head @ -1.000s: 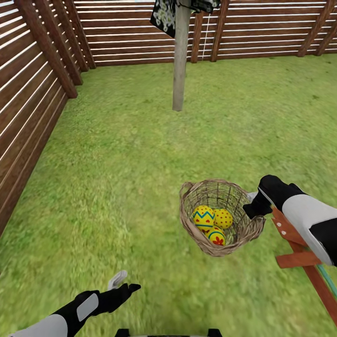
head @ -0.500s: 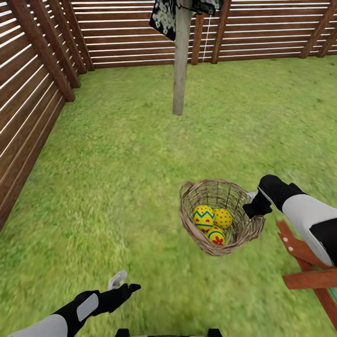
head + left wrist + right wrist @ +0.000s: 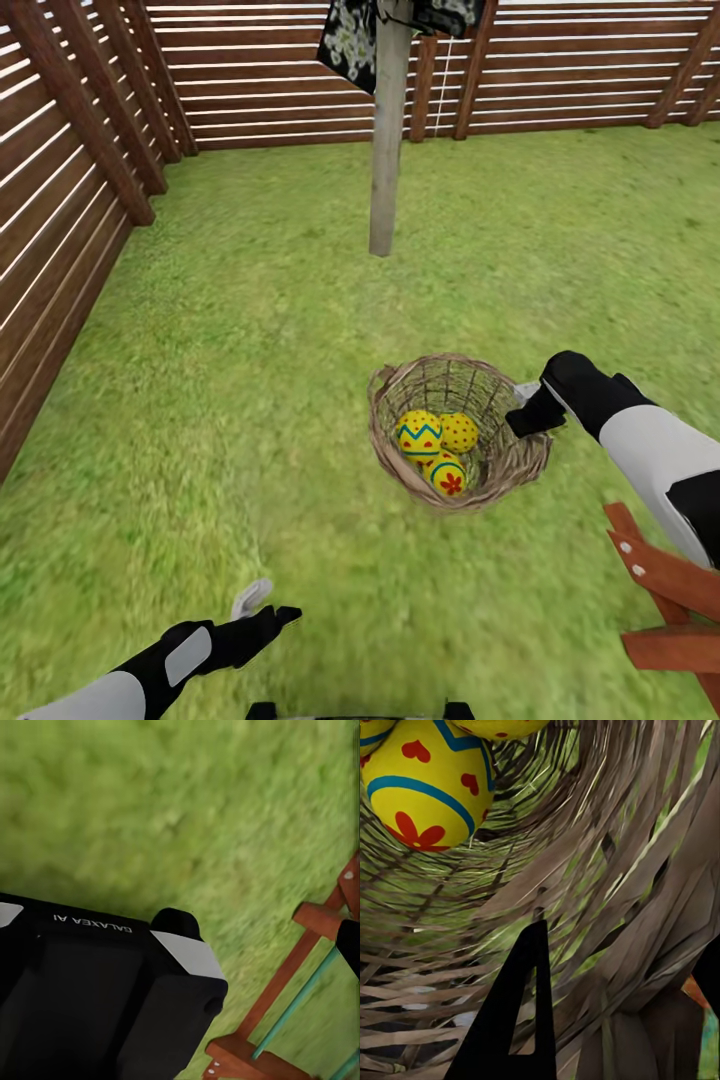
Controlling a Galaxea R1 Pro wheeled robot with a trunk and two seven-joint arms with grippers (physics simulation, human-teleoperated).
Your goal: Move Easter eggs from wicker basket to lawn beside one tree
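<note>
Right end effector (image 3: 525, 408) pinches the wicker basket (image 3: 455, 432) at its 3 o'clock rim, carrying it over the lawn (image 3: 250, 350) toward the wooden post (image 3: 386, 130) at 12 o'clock; next it needs setting down by a tree. Left end effector (image 3: 262, 606): open and empty. Right wrist view shows an egg (image 3: 424, 791) close up.

brown slatted fence (image 3: 60, 190) (two sides) rings the grass; red-brown wooden frame (image 3: 670, 610) nearby.
</note>
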